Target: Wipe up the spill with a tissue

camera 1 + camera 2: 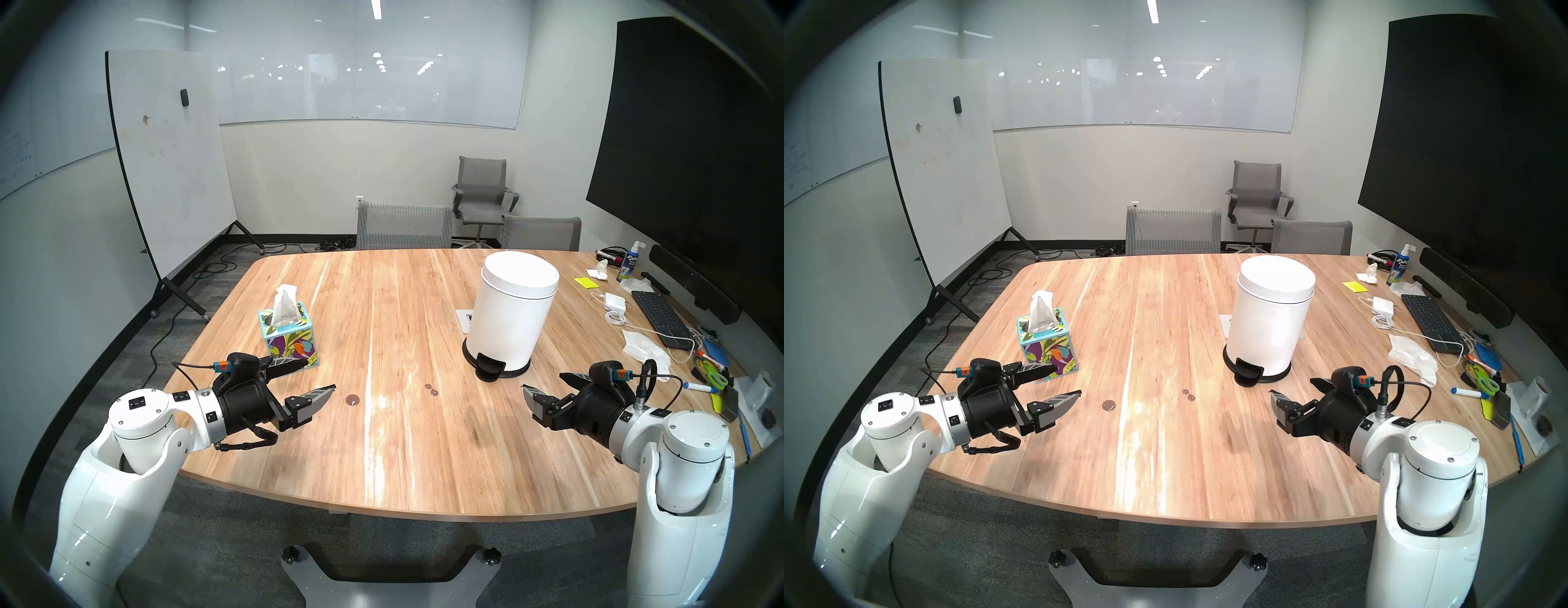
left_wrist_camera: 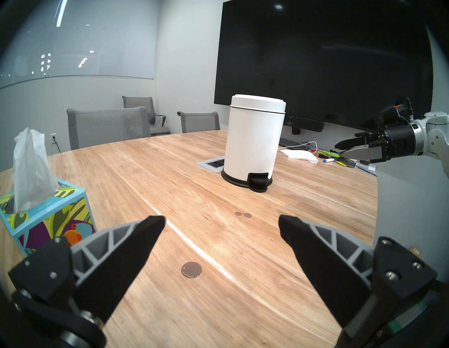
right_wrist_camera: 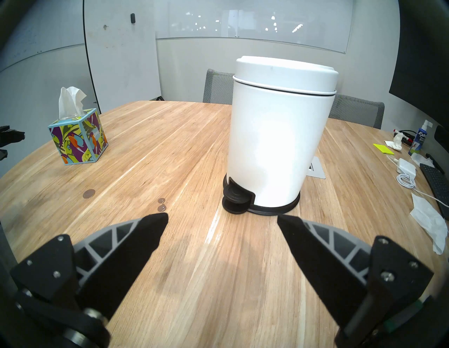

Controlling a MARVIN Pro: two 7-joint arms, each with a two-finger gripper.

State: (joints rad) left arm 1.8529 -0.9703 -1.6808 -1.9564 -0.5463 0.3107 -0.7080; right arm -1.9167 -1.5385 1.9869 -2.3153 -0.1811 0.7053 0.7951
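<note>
The spill is one coin-sized dark-brown spot [image 1: 351,399] and two smaller spots [image 1: 430,389] on the wooden table [image 1: 382,467]. It also shows in the left wrist view [image 2: 191,269] and the right wrist view [image 3: 88,193]. The tissue [image 1: 285,306] is a white sheet standing up out of a leaf-print box [image 1: 292,346] at the left. My left gripper [image 1: 320,375] is open and empty, just left of the large spot and in front of the box. My right gripper [image 1: 542,381] is open and empty, right of the small spots.
A white pedal bin [image 1: 509,314] stands right of centre, beyond my right gripper. A keyboard [image 1: 659,314], cables, crumpled white papers [image 1: 645,346], markers and a spray bottle [image 1: 630,261] crowd the table's right edge. Grey chairs [image 1: 403,225] stand at the far side.
</note>
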